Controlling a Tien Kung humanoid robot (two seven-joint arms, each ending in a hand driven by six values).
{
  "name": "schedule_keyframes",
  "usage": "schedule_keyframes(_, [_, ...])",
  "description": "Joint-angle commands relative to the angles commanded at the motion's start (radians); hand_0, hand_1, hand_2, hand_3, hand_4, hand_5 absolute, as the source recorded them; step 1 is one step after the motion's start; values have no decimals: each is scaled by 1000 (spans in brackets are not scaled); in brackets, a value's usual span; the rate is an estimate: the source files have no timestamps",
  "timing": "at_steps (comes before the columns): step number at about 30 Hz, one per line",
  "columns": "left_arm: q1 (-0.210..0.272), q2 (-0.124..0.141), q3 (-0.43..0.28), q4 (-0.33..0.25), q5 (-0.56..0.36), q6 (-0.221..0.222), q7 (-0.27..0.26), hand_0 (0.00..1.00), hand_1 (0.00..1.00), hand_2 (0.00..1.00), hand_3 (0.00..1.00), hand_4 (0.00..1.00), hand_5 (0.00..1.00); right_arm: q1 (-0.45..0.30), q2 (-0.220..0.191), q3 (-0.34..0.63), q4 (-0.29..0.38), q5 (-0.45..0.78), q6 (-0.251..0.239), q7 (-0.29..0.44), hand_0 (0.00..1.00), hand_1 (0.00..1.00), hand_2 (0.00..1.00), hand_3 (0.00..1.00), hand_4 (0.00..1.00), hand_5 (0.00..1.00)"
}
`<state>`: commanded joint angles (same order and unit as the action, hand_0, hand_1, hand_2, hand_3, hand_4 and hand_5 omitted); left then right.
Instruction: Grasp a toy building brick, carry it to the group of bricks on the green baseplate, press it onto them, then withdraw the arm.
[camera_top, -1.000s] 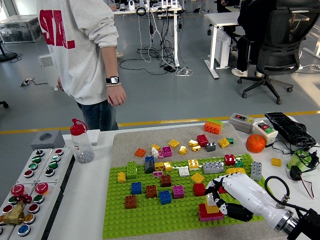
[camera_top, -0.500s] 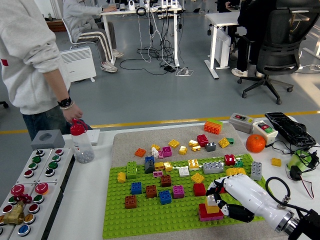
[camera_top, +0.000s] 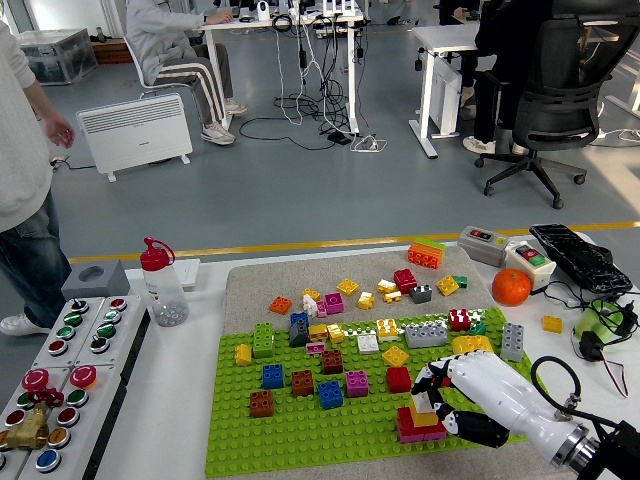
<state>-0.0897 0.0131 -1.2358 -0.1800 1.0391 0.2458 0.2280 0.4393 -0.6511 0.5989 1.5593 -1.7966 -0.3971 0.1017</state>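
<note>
On the green baseplate (camera_top: 300, 425) stand several bricks in blue, brown, pink and lime. At its lower right is a small stack (camera_top: 420, 420): a red base, a yellow layer and an orange-white top. My right hand (camera_top: 437, 400), white with black fingers, comes in from the lower right and curls around that stack, touching its top and side. Loose bricks (camera_top: 390, 290) lie on the grey mat behind the plate. My left arm is out of view.
A button box (camera_top: 60, 380) sits at the left, a bottle with a red cap (camera_top: 160, 285) behind it. An orange (camera_top: 511, 287), switch boxes (camera_top: 505, 252), a keyboard (camera_top: 585, 258) and cables are at the right. A person (camera_top: 25, 200) stands at the far left.
The person has walked from behind the table to the far left edge of the picture. My right hand has shifted only slightly at the stack.
</note>
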Motion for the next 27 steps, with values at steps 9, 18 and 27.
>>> schedule_keyframes(9, [4, 0, 1, 0, 2, 0, 1, 665, 611, 566, 431, 240, 998, -2, 1, -3, 4, -2, -1, 0, 437, 522, 551, 543, 235, 124])
schedule_keyframes(18, [2, 0, 3, 0, -3, -1, -1, 665, 612, 566, 430, 240, 998, -6, 2, 1, 1, -3, -1, -2, 432, 520, 550, 542, 239, 122])
schedule_keyframes(27, [-1, 0, 3, 0, -5, 0, -2, 665, 611, 566, 430, 240, 998, -6, 4, 3, 0, -5, 0, -3, 425, 517, 550, 543, 241, 120])
